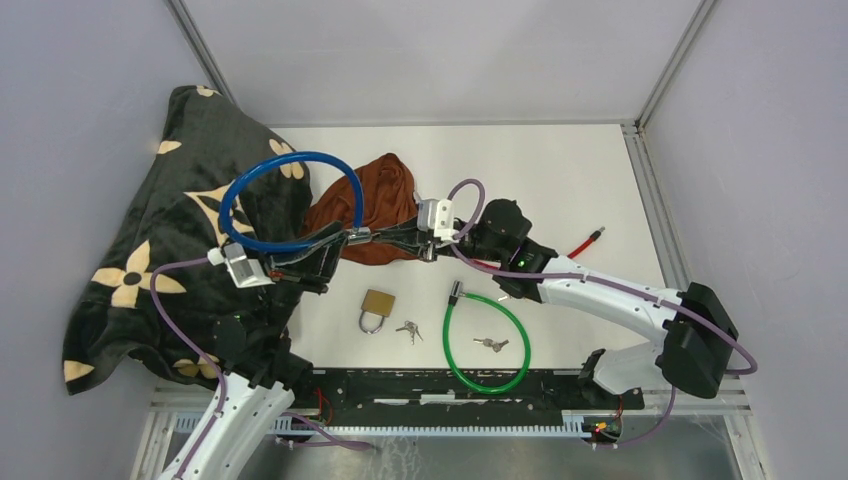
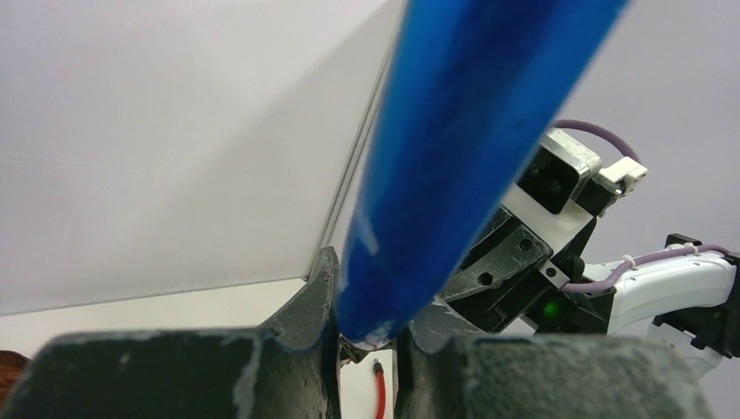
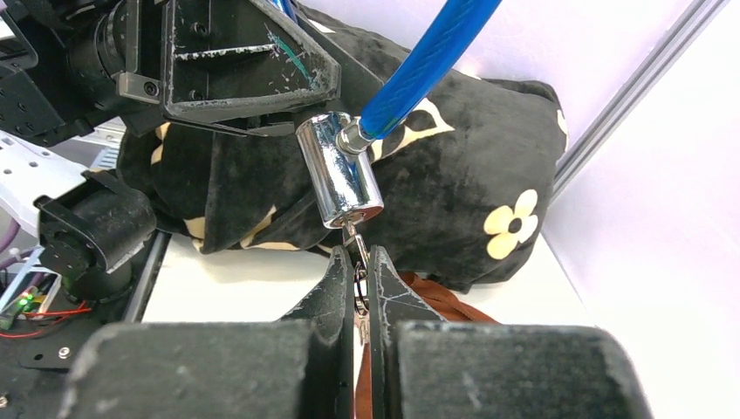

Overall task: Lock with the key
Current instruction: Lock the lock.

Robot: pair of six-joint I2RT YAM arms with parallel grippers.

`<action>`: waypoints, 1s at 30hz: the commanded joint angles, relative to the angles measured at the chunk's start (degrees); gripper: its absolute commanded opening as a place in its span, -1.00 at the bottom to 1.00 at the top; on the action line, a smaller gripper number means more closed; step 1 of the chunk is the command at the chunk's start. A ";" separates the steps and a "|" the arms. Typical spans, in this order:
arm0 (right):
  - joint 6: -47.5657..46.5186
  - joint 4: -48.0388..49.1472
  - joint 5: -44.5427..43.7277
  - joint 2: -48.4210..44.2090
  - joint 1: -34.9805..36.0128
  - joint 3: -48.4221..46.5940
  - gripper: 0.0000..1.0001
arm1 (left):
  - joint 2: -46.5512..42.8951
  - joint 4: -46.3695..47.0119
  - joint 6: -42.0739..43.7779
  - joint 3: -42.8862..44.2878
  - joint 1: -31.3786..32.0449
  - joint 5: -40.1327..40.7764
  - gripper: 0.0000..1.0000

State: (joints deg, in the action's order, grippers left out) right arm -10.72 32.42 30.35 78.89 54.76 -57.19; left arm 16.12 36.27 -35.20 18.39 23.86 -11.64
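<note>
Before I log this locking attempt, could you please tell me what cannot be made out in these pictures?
The key: right wrist view, blade inside the chrome cylinder, head hidden between the fingers of the right gripper.
Its rotation: top view, too small.
The chrome cylinder: left wrist view, blocked by the blurred blue cable.

A white table (image 1: 560, 170) fills the middle of the space, its top plain and matt. Behind the table rises a pale grey back wall (image 1: 430, 50); a left wall (image 1: 60, 120) and a right wall (image 1: 760, 150) of the same lilac-grey close in its sides. Two slim metal posts (image 1: 672, 60) stand at the table's far corners, where the walls meet. A metal strip (image 1: 650, 210) runs along the table's right edge. A black rail (image 1: 420, 385) lies across the table's near edge, with a ribbed metal ledge (image 1: 450, 430) just in front of it. The light is even and soft, leaving faint shadows on the table.
</note>
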 commanded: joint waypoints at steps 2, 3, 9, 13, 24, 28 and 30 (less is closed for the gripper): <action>-8.59 6.63 -7.47 -4.32 0.76 1.23 -1.00 | 0.60 -1.57 -1.32 0.15 -0.02 2.08 -0.95; -9.36 7.43 -8.22 -4.96 0.78 2.17 -1.00 | 0.58 -1.79 -1.69 0.23 -0.04 2.07 -0.96; -13.34 8.41 -8.54 -6.70 0.87 4.37 -1.00 | -0.15 -5.89 -2.67 0.01 -0.02 2.15 -0.95; -15.54 3.69 -7.78 -7.57 0.86 4.05 -0.51 | -0.32 -2.85 0.91 -0.18 0.03 1.38 -0.96; -6.03 -9.98 -0.61 -6.74 -0.77 -2.59 0.75 | -1.94 4.53 12.15 -2.52 0.00 -3.53 -0.95; 8.82 -7.85 2.63 -0.89 -0.86 -10.94 0.71 | -2.55 5.02 13.58 -3.56 0.02 -3.86 -0.95; 14.73 -4.93 2.14 1.05 -0.93 -12.47 0.69 | -3.01 4.94 13.94 -3.86 -0.05 -4.56 -0.95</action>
State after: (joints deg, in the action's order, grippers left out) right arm -11.79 22.98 29.91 76.99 54.17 -64.12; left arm 14.41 36.14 -25.52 14.70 24.08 -14.35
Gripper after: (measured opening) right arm 0.856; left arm 0.209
